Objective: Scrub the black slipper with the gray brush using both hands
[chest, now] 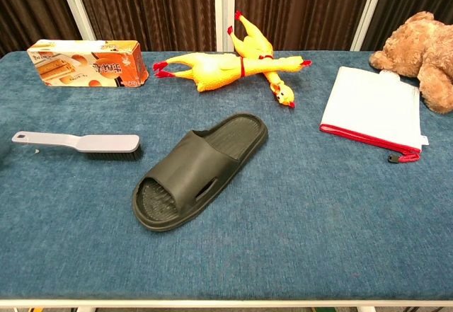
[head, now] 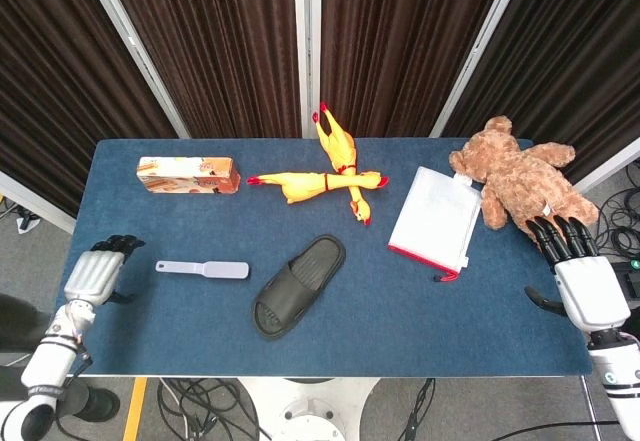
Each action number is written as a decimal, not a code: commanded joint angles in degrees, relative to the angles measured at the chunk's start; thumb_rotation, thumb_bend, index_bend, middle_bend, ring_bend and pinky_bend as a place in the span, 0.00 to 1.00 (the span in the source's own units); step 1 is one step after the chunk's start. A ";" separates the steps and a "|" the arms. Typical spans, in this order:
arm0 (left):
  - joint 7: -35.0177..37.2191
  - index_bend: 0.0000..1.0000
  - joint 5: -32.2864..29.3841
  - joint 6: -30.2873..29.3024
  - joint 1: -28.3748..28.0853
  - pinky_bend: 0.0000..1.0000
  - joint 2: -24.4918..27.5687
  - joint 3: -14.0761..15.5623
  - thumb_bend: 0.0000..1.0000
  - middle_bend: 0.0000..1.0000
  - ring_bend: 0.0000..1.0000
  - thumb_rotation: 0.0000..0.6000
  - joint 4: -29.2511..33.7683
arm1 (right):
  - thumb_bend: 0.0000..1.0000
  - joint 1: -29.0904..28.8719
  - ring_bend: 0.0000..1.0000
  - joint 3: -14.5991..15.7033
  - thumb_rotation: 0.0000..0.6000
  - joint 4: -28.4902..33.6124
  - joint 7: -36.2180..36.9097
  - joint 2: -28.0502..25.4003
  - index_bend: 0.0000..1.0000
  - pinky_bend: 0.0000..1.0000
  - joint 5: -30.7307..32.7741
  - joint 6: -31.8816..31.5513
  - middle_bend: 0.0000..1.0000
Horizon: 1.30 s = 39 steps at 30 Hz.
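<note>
The black slipper [head: 298, 285] [chest: 197, 170] lies sole down and diagonal near the middle of the blue table. To its left lies the gray brush [head: 204, 269] [chest: 79, 143], bristles down, handle pointing left. My left hand [head: 96, 272] hovers over the table's left edge, just left of the brush handle, fingers bent downward and holding nothing. My right hand [head: 580, 281] is at the table's right edge with fingers spread, empty, near the teddy bear. Neither hand shows in the chest view.
Along the back lie an orange box [head: 188, 175] [chest: 88, 61] and two yellow rubber chickens [head: 325, 173] [chest: 233, 60]. A white pouch with red trim [head: 436, 222] [chest: 373, 114] and a brown teddy bear [head: 524, 185] [chest: 422, 47] lie on the right.
</note>
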<state>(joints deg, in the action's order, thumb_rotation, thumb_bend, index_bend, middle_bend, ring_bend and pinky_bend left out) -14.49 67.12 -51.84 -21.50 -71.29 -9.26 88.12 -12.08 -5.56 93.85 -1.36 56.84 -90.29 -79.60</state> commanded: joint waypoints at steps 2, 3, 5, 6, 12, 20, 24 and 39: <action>-4.18 0.25 -12.75 11.84 -9.98 0.24 -4.61 -1.56 0.11 0.27 0.17 1.00 -6.85 | 0.08 -0.25 0.00 0.11 1.00 0.17 -0.10 0.03 0.00 0.00 0.30 0.51 0.07; -5.23 0.25 -14.49 12.69 -11.19 0.24 -5.28 -1.28 0.11 0.27 0.17 1.00 -7.58 | 0.08 -0.26 0.00 0.18 1.00 0.15 0.02 0.11 0.00 0.00 0.50 0.65 0.07; -7.16 0.27 -16.87 13.35 -12.84 0.25 -6.00 -0.61 0.11 0.29 0.19 1.00 -8.22 | 0.08 -0.26 0.00 0.21 1.00 0.07 0.16 0.17 0.00 0.00 0.78 0.74 0.07; -8.42 0.28 -18.49 13.47 -13.80 0.27 -6.45 -0.10 0.11 0.31 0.20 1.00 -8.49 | 0.08 -0.21 0.00 0.25 1.00 0.00 0.26 0.21 0.00 0.00 0.93 0.69 0.07; -12.72 0.43 -24.85 12.27 -16.91 0.41 -8.02 2.30 0.11 0.44 0.33 1.00 -7.87 | 0.08 -0.05 0.00 0.52 1.00 -0.61 0.94 0.51 0.00 0.00 1.36 0.67 0.07; -14.05 0.50 -29.75 10.58 -19.29 0.49 -8.78 4.31 0.11 0.53 0.43 1.00 -6.12 | 0.08 0.00 0.00 0.90 1.00 -1.47 1.81 0.86 0.00 0.00 1.49 0.71 0.07; -12.29 0.50 -29.96 11.19 -19.78 0.49 -8.96 4.43 0.11 0.53 0.44 1.00 -5.81 | 0.08 0.11 0.00 1.13 1.00 -1.76 2.13 0.92 0.00 0.00 1.56 0.71 0.07; -7.92 0.51 -29.72 13.20 -22.32 0.50 -9.60 5.76 0.11 0.55 0.45 1.00 -5.13 | 0.08 0.70 0.00 1.67 1.00 -2.26 2.85 1.01 0.00 0.00 1.99 0.37 0.07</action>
<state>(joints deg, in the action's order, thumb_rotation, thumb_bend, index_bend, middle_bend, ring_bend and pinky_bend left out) -22.67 37.46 -38.80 -43.69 -80.86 -3.59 82.92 -11.38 -3.90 91.61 1.48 57.84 -88.31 -79.24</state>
